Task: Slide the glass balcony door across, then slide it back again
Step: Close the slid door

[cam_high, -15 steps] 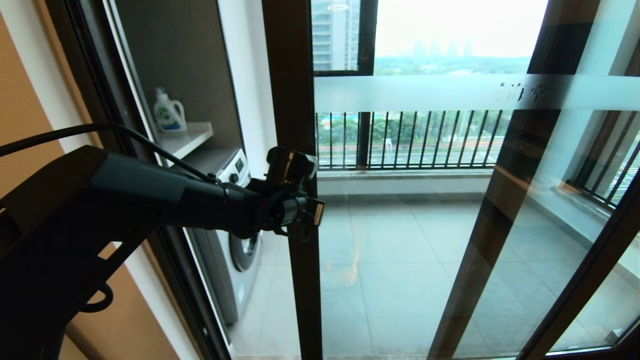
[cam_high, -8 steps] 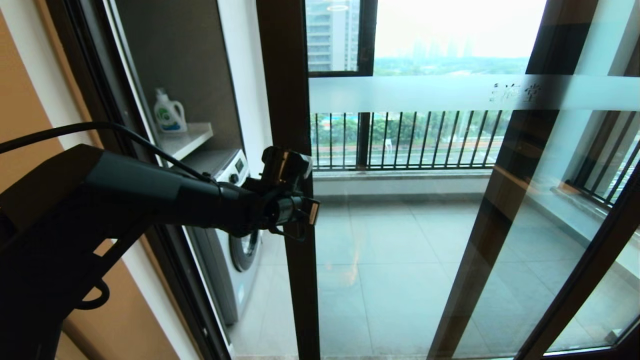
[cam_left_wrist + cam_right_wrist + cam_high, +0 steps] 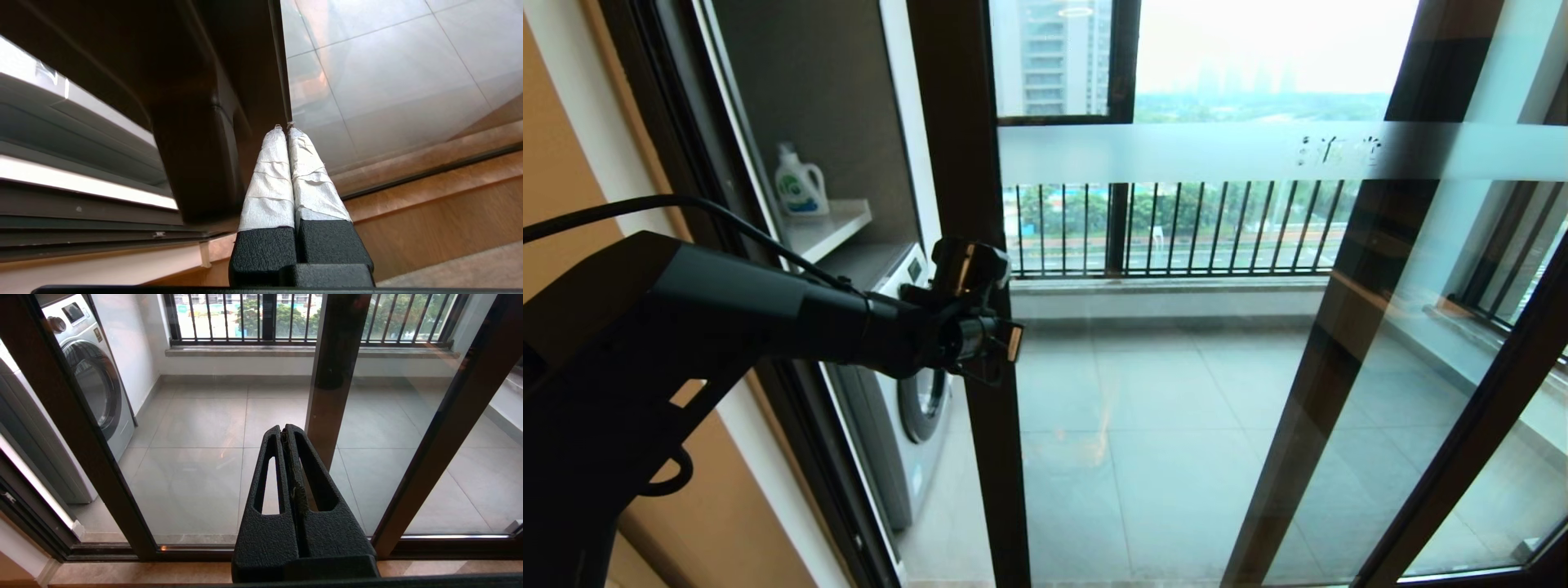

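Note:
The glass balcony door (image 3: 964, 163) has a dark brown frame and a frosted band (image 3: 1176, 153) bearing characters. My left gripper (image 3: 1011, 343) is shut, holding nothing, and presses against the door's left upright at mid height. In the left wrist view its white-taped fingertips (image 3: 274, 141) touch the brown upright (image 3: 249, 61) beside a bulky dark handle (image 3: 196, 163), right at the edge of the glass. The left gripper's point there is (image 3: 284, 127). My right gripper (image 3: 284, 428) is shut and empty, held low in front of the glass; it does not show in the head view.
Through the gap on the left I see a washing machine (image 3: 915, 392) and a detergent bottle (image 3: 799, 184) on a shelf. The fixed jamb (image 3: 678, 163) stands further left. A second brown upright (image 3: 1339, 367) and the black railing (image 3: 1176, 229) lie behind the glass.
The door's left upright has slid leftward, and my left gripper has travelled left with it. The gap toward the jamb is narrower.

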Robot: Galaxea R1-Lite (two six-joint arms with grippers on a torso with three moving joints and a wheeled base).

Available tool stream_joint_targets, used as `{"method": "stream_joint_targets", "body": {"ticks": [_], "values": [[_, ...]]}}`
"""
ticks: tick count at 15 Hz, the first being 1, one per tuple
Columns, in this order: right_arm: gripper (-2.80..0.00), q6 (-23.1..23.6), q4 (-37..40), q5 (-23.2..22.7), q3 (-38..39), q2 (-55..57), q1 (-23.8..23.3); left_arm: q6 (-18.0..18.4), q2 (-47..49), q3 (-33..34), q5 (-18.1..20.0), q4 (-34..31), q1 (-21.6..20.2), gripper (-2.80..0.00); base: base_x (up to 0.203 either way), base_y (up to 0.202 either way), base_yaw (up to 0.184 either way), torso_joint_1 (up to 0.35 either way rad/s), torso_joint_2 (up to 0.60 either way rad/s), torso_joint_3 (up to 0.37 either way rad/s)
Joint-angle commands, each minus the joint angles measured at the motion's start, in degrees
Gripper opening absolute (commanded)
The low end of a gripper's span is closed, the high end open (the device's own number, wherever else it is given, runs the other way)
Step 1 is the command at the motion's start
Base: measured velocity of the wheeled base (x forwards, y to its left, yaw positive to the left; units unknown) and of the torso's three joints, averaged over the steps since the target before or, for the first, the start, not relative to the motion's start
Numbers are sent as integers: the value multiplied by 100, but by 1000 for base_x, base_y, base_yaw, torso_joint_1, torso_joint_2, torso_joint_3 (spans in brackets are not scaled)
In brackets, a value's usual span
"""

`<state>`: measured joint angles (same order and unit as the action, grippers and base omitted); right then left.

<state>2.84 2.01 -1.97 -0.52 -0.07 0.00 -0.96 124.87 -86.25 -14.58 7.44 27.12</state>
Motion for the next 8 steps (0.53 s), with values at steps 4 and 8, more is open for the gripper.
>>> {"method": "stream_joint_targets", "body": {"ticks": [4,8], "values": [[-280,6,1,-5,0,7,0,75,-278,389,34,-5,-276,-280,0,0,0,0,0,0],[-280,6,1,-5,0,7,0,105,-484,631,61,5,-357,-280,0,0,0,0,0,0]]}}
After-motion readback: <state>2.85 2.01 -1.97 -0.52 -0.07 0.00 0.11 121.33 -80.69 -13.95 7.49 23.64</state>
